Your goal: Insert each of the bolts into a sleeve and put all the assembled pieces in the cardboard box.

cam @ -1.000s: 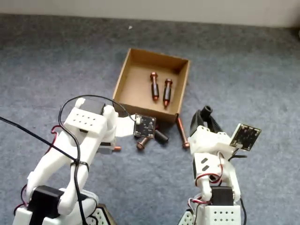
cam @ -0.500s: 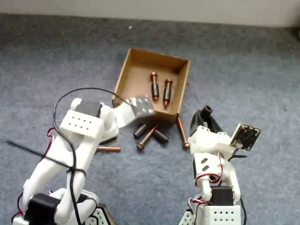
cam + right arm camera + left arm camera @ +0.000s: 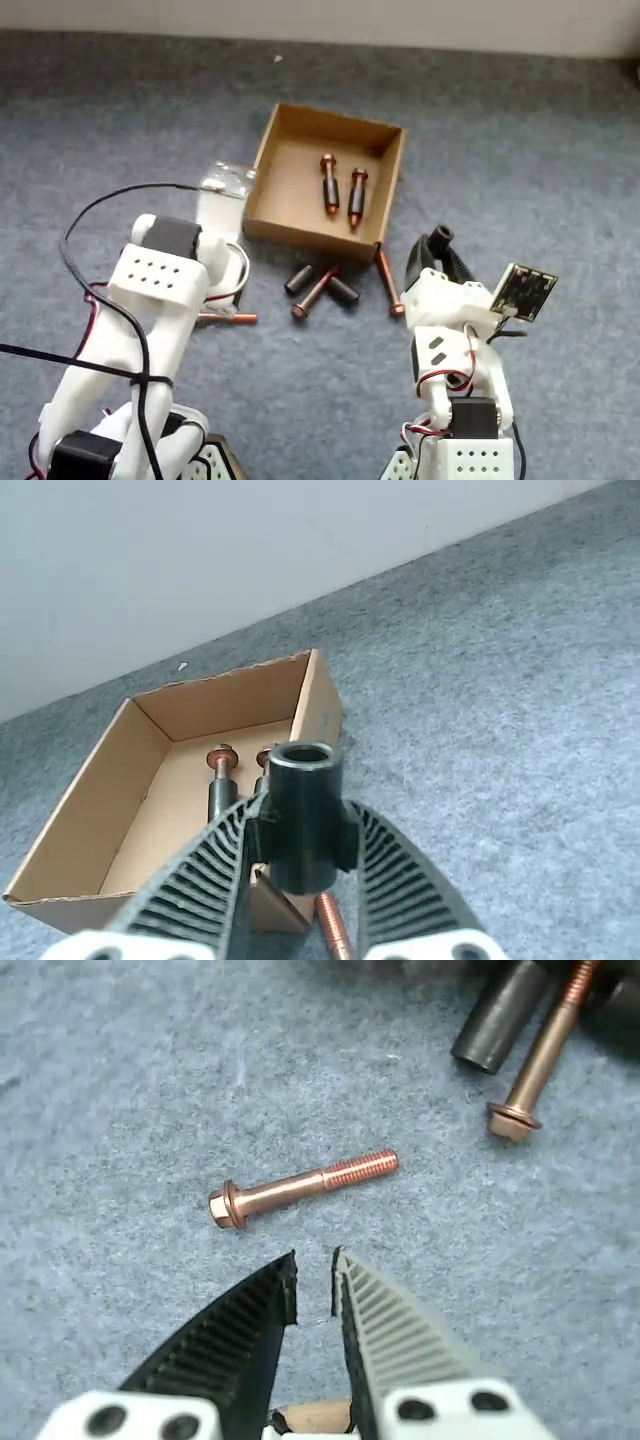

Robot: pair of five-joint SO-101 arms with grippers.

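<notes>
Progress: two assembled bolt-and-sleeve pieces [image 3: 329, 183] lie in the brown cardboard box [image 3: 262, 165]. Three copper bolts [image 3: 312, 294] and two black cylindrical sleeves [image 3: 344, 291] wait on the grey tabletop [image 3: 520, 150]. The right gripper [image 3: 303, 820] clamps a third black sleeve [image 3: 303, 780]; the left gripper [image 3: 313, 1260], slightly parted and empty, hangs over one loose bolt [image 3: 300, 1182].

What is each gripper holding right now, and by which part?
The right gripper clamps a black cylindrical sleeve by its sides, mid-body, open end up. The left gripper holds nothing; its jaws stand slightly apart near a loose copper-coloured bolt.
</notes>
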